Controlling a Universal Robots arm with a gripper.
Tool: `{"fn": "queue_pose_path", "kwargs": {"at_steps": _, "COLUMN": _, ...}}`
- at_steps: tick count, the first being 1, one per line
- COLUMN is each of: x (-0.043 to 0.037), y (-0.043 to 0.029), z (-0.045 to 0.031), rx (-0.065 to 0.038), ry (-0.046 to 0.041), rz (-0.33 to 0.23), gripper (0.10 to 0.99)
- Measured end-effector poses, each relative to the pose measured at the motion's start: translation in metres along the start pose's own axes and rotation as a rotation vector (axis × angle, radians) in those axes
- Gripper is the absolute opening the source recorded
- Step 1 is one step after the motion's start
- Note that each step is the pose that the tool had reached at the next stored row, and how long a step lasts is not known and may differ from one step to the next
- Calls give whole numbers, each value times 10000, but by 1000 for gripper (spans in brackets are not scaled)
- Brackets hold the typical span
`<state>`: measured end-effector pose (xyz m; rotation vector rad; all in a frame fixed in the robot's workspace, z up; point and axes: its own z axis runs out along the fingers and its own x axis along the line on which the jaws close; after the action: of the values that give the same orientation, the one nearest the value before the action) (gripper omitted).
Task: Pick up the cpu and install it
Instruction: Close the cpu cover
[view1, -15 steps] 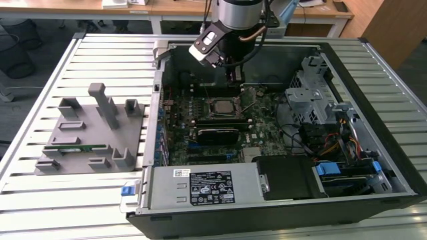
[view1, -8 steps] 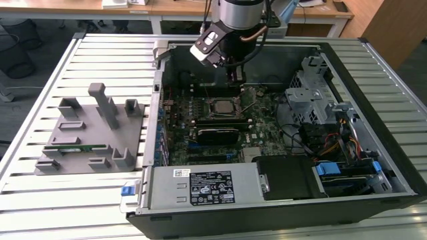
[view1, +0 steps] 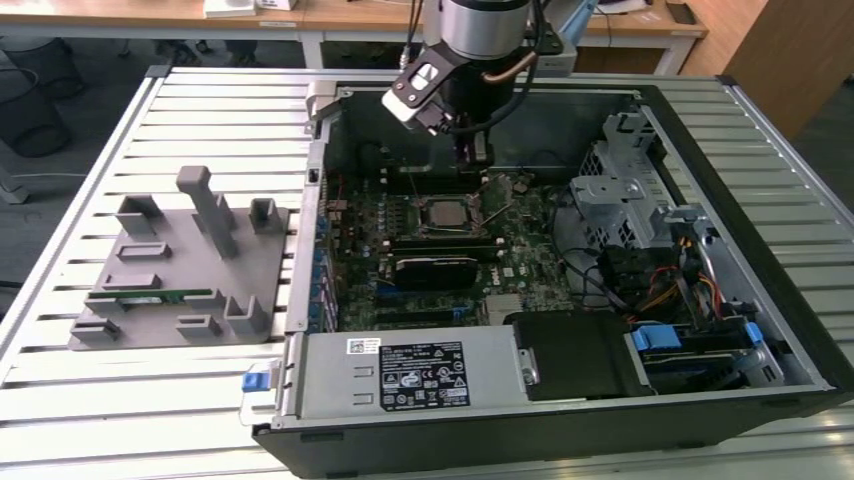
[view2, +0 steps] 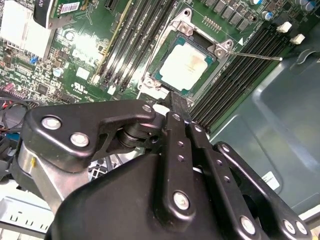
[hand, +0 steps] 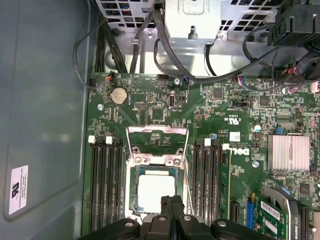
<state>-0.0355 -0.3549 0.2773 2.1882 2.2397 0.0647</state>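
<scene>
Cpu (hand: 156, 192) lies in socket (hand: 133, 197), plate (hand: 157, 134) up. My gripper (hand: 170, 199) is closed on nothing, tips over the socket's edge. Cpu looks flush, I think; any push should be light, straight down, centred.

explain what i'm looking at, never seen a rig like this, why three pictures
It is a robot arm working over an open computer case on a slatted table. The exterior view is from a camera off the arm; both wrist views ride on it, looking past its tool at the motherboard. The cpu, the silvery square, lies in its socket, latch frame open. The tool is shut, holding nothing, poised by the cpu's edge. A grey parts holder lies beside the case.
</scene>
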Motion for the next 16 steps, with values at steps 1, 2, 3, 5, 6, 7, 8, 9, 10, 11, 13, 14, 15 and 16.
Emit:
{"fn": "queue_pose_path", "kwargs": {"at_steps": 1, "x": 0, "y": 2, "z": 0, "rx": 0, "ry": 0, "rz": 0, "gripper": 106}}
{"fn": "queue_pose_path", "kwargs": {"at_steps": 2, "x": 0, "y": 4, "z": 0, "rx": 0, "ry": 1, "rz": -1, "gripper": 106}}
{"fn": "queue_pose_path", "kwargs": {"at_steps": 3, "x": 0, "y": 7, "z": 0, "rx": 0, "ry": 0, "rz": -1, "gripper": 106}}
{"fn": "queue_pose_path", "kwargs": {"at_steps": 5, "x": 0, "y": 12, "z": 0, "rx": 0, "ry": 0, "rz": -1, "gripper": 106}}
{"fn": "queue_pose_path", "kwargs": {"at_steps": 6, "x": -1, "y": 15, "z": 0, "rx": 0, "ry": 0, "rz": -1, "gripper": 106}}
{"fn": "queue_pose_path", "kwargs": {"at_steps": 7, "x": -1, "y": 18, "z": 1, "rx": 0, "ry": 0, "rz": -1, "gripper": 106}}
{"fn": "queue_pose_path", "kwargs": {"at_steps": 8, "x": -1, "y": 21, "z": 1, "rx": 0, "ry": 0, "rz": 0, "gripper": 106}}
{"fn": "queue_pose_path", "kwargs": {"at_steps": 9, "x": -1, "y": 22, "z": 1, "rx": 0, "ry": 0, "rz": 0, "gripper": 106}}
{"fn": "queue_pose_path", "kwargs": {"at_steps": 10, "x": -1, "y": 23, "z": 1, "rx": 0, "ry": 0, "rz": 1, "gripper": 106}}
{"fn": "queue_pose_path", "kwargs": {"at_steps": 11, "x": -1, "y": 24, "z": 1, "rx": 0, "ry": 0, "rz": 0, "gripper": 106}}
{"fn": "queue_pose_path", "kwargs": {"at_steps": 13, "x": -1, "y": 28, "z": 1, "rx": 0, "ry": 0, "rz": -1, "gripper": 106}}
{"fn": "queue_pose_path", "kwargs": {"at_steps": 14, "x": -1, "y": 33, "z": 1, "rx": 0, "ry": -1, "rz": -1, "gripper": 106}}
{"fn": "queue_pose_path", "kwargs": {"at_steps": 15, "x": -1, "y": 40, "z": 1, "rx": 0, "ry": -1, "rz": 0, "gripper": 106}}
{"fn": "queue_pose_path", "kwargs": {"at_steps": 16, "x": -1, "y": 46, "z": 2, "rx": 0, "ry": 0, "rz": 0, "gripper": 106}}
